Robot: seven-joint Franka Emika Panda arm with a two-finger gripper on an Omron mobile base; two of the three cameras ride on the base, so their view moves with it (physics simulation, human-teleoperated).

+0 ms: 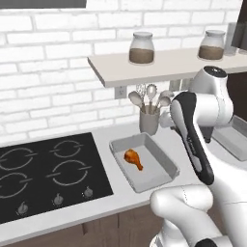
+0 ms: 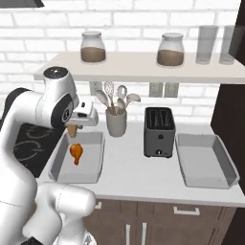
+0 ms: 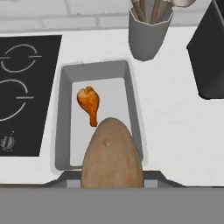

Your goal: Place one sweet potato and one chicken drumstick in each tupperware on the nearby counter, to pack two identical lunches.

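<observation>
brown sweet potato (image 3: 112, 153) pinched in the claw (image 2: 72, 128) hides its fingertips, above the drumstick (image 3: 89, 104) tupperware (image 3: 63, 113).

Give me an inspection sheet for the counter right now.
Surface: pale counter, black hob at its left end.
Job's things: left tray holds one drumstick; right tray is bare; sweet potato held above the left tray.
Clutter: toaster between the trays, utensil pot behind the left tray.
Hand: hand shut on the sweet potato, over the left tray.
Cables: nothing seen.
Surroundings: white brick wall, shelf with two jars and two glasses, wall sockets below it.
</observation>
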